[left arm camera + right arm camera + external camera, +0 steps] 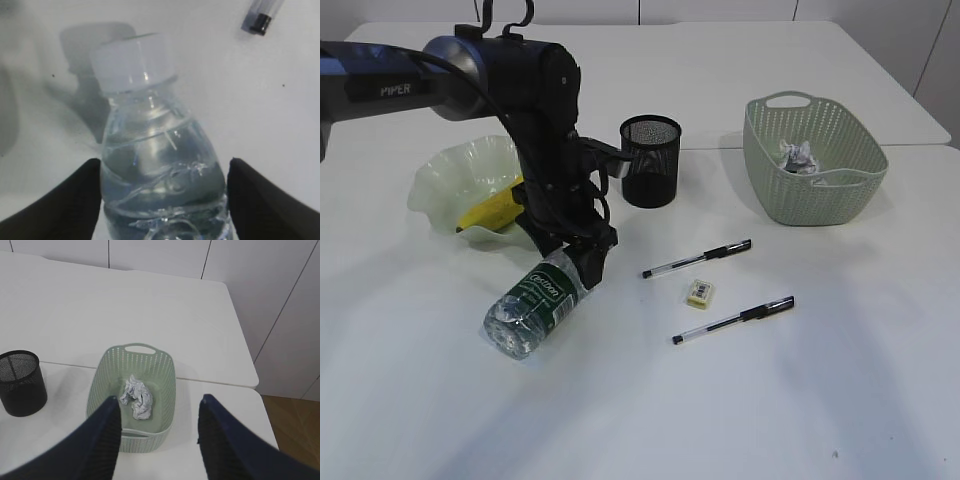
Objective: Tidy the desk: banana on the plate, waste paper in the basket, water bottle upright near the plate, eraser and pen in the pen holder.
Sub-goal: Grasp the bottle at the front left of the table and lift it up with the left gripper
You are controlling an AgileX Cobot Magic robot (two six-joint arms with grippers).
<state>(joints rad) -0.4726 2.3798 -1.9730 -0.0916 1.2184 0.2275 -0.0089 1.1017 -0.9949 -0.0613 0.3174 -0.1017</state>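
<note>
A clear water bottle [535, 305] with a green label lies on its side on the white table. My left gripper [582, 262] is at its neck end. In the left wrist view my left gripper [164, 200] has both fingers against the shoulder of the water bottle [160, 165], below the white cap. The banana [495, 208] lies in the pale green plate [450, 170]. Two pens [698, 258] [735, 320] and a yellow eraser [700, 292] lie on the table. The black mesh pen holder [650, 160] stands behind them. Crumpled paper [137, 397] lies in the green basket [100, 385]. My right gripper [159, 398] is part open and empty, pointing toward it from a distance.
The basket [865, 165] stands at the right, near the seam between two tables. The pen holder also shows at the left of the right wrist view [20, 382]. A pen's end [260, 15] shows beyond the bottle's cap. The right arm is outside the exterior view.
</note>
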